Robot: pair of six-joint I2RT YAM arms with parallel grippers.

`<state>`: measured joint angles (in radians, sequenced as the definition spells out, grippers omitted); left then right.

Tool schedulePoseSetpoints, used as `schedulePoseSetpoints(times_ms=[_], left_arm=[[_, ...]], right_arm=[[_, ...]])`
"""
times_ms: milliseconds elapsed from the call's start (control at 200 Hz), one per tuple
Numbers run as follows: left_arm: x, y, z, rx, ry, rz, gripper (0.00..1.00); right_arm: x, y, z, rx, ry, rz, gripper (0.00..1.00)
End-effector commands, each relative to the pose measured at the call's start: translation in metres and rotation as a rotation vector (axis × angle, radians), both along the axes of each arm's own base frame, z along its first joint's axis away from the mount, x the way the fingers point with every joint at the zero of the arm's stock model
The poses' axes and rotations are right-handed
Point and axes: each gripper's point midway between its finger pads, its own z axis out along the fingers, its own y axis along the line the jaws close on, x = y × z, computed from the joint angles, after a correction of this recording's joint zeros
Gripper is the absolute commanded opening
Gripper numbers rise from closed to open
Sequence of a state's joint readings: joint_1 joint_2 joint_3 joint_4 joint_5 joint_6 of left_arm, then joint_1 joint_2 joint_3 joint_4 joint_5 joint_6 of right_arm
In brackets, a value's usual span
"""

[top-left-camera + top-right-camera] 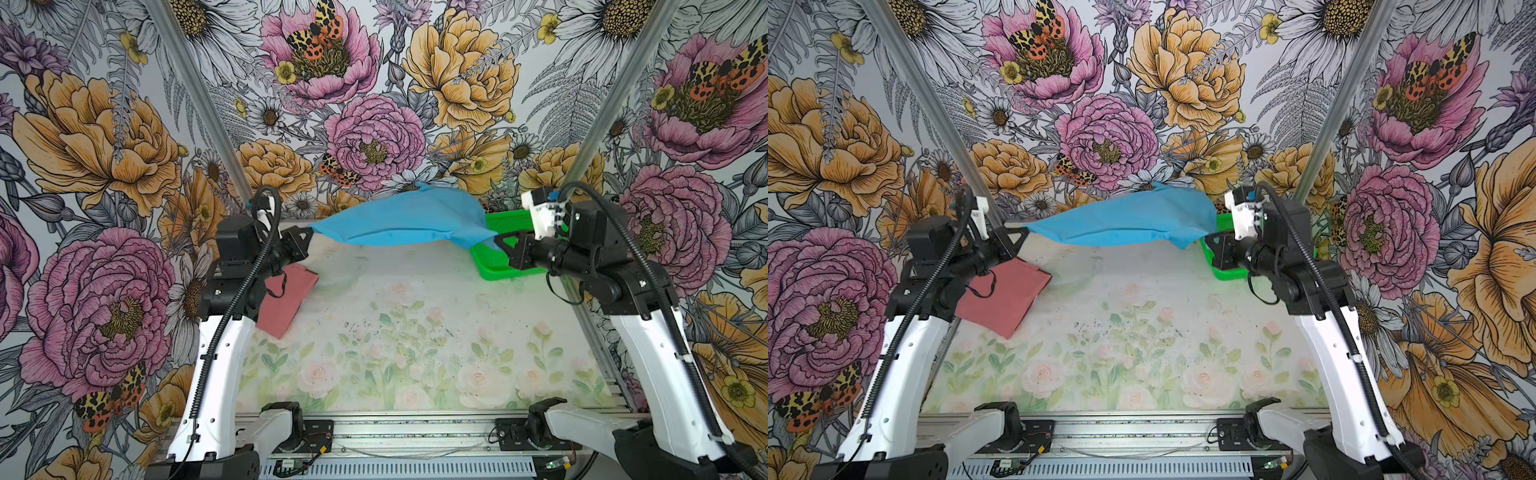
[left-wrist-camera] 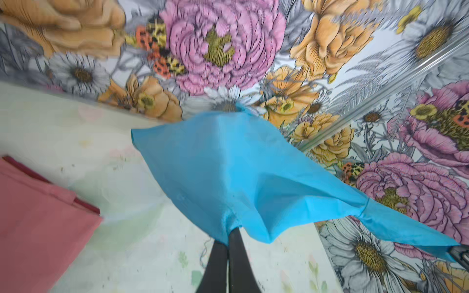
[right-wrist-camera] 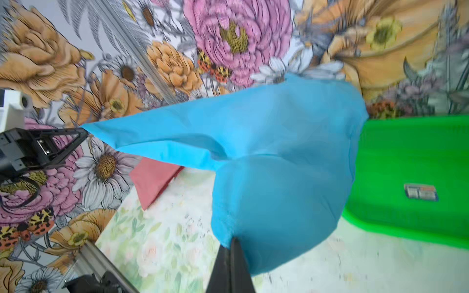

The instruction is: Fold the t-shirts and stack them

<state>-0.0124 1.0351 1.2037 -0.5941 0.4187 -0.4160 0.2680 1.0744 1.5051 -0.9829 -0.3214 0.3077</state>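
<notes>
The sky blue t-shirt (image 1: 401, 218) (image 1: 1121, 220) hangs stretched in the air over the far part of the table, seen in both top views. My left gripper (image 1: 309, 232) (image 2: 229, 234) is shut on its left end. My right gripper (image 1: 498, 241) (image 3: 232, 241) is shut on its right end. The cloth billows between them (image 2: 228, 165) (image 3: 279, 152). The salmon pink t-shirt (image 1: 286, 297) (image 1: 1005, 295) lies folded flat on the table at the left, partly under my left arm. It also shows in both wrist views, pink t-shirt (image 2: 38, 223) (image 3: 152, 180).
A green mesh basket (image 1: 494, 266) (image 3: 406, 165) stands at the far right of the table, partly behind the blue cloth and my right arm. The table cover (image 1: 415, 340) has a pale flower print. Flowered walls and metal posts enclose the space.
</notes>
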Motion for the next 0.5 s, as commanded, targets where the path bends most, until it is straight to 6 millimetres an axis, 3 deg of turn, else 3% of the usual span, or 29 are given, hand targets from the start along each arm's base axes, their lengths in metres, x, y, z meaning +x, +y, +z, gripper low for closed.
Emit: schedulePoseSetpoints(times_ms=[0, 145, 200, 280, 495], left_arm=[[-0.026, -0.011, -0.055, 0.022, 0.071, 0.023, 0.00], [-0.073, -0.018, -0.143, 0.001, 0.216, 0.095, 0.00], [-0.089, -0.019, -0.172, -0.037, 0.269, 0.120, 0.00], [-0.105, -0.020, -0.202, -0.069, 0.315, 0.149, 0.00], [-0.126, -0.003, -0.242, -0.001, 0.396, 0.248, 0.00]], right_arm=[[-0.025, -0.012, -0.072, -0.019, 0.116, -0.076, 0.00], [-0.077, -0.019, -0.177, 0.005, 0.338, -0.128, 0.00], [-0.091, -0.011, -0.190, 0.046, 0.383, -0.115, 0.00], [-0.101, -0.017, -0.207, -0.010, 0.415, -0.189, 0.00], [-0.122, -0.003, -0.255, -0.057, 0.514, -0.207, 0.00]])
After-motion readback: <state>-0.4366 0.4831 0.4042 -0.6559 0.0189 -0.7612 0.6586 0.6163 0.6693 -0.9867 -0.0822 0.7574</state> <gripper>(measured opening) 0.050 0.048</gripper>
